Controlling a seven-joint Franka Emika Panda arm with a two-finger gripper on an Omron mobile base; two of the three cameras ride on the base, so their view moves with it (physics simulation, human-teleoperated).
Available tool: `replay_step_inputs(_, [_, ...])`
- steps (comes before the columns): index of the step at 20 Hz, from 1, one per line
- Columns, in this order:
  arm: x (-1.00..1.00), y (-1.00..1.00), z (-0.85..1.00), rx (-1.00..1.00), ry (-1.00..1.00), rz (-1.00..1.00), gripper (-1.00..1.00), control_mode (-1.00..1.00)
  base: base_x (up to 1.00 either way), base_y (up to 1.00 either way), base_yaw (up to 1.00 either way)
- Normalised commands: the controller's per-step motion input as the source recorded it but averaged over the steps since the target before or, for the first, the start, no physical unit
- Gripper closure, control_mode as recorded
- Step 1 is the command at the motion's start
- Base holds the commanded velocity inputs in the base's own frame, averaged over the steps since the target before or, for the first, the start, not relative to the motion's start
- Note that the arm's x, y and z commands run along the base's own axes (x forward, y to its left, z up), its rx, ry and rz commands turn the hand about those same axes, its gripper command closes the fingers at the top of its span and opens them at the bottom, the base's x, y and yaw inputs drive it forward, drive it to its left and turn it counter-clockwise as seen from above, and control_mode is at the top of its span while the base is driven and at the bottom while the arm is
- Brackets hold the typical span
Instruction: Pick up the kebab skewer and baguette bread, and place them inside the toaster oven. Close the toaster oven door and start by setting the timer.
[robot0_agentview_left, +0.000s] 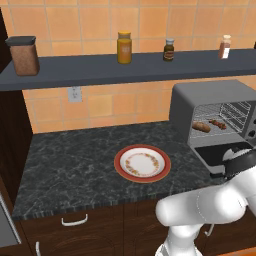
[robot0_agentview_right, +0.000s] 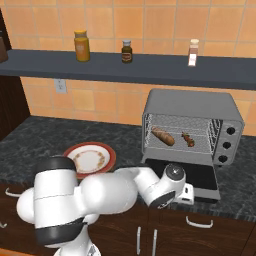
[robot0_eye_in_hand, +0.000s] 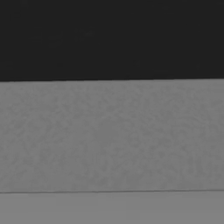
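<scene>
The grey toaster oven (robot0_agentview_left: 210, 95) (robot0_agentview_right: 190, 102) stands at the counter's right end, with the toaster oven door (robot0_agentview_left: 214, 152) (robot0_agentview_right: 195, 175) folded down flat in front of it. On the wire rack inside, the baguette bread (robot0_agentview_left: 201, 127) (robot0_agentview_right: 163, 136) lies to the left and the kebab skewer (robot0_agentview_left: 218, 123) (robot0_agentview_right: 188, 139) to the right. My gripper (robot0_agentview_right: 189, 194) is low against the door's front edge, and nothing shows held in it. Up close, the hand view shows the door's dark glass (robot0_eye_in_hand: 112, 39) above its grey frame (robot0_eye_in_hand: 112, 135).
A red-rimmed plate (robot0_agentview_left: 142, 163) (robot0_agentview_right: 90, 158) sits bare on the dark stone counter (robot0_agentview_left: 70, 160), left of the oven. The shelf (robot0_agentview_left: 100, 70) above carries a canister and three jars. Dark cabinet fronts with handles run below the counter edge.
</scene>
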Motion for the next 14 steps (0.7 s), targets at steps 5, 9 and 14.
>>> replay_step_inputs(5, [0.37, 0.0, 0.06, 0.01, -0.2, -0.07, -1.0, -1.0, 0.0, 0.0, 0.0])
replay_step_inputs(9, [0.64, 0.0, 0.3, 0.0, -0.11, -0.04, -1.0, -1.0, 0.0, 0.0, 0.0])
replay_step_inputs(14, [0.57, 0.0, 0.32, 0.02, -0.13, -0.04, -1.0, -1.0, 0.0, 0.0, 0.0])
